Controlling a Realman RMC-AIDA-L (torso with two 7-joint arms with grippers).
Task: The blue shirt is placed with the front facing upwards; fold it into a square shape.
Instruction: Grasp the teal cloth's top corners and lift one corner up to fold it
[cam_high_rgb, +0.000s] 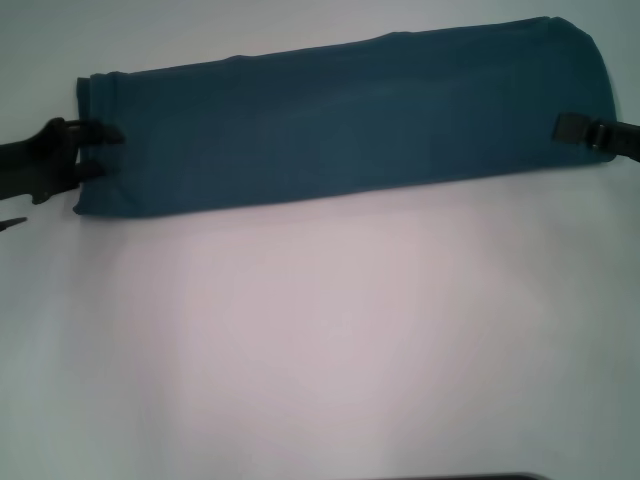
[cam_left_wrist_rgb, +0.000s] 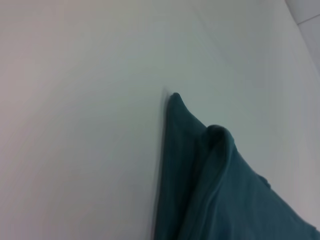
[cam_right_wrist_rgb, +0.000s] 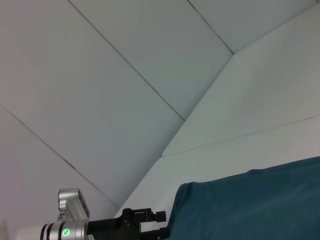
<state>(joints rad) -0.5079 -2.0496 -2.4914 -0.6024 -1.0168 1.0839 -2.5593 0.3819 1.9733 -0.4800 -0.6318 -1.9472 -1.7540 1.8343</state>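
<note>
The blue shirt (cam_high_rgb: 340, 120) lies folded into a long, narrow teal strip across the far part of the white table, plain side up. My left gripper (cam_high_rgb: 92, 152) is at the strip's left end, open, its two black fingers (cam_high_rgb: 104, 133) spread over the shirt's edge. The right wrist view also shows it far off, the left gripper (cam_right_wrist_rgb: 150, 224) standing at the shirt's (cam_right_wrist_rgb: 250, 205) end. My right gripper (cam_high_rgb: 568, 128) rests over the strip's right end. In the left wrist view a shirt corner (cam_left_wrist_rgb: 200, 175) rises in a small pucker.
The white table (cam_high_rgb: 320, 340) spreads wide and bare in front of the shirt. Behind the table stands a wall of pale panels (cam_right_wrist_rgb: 125, 75).
</note>
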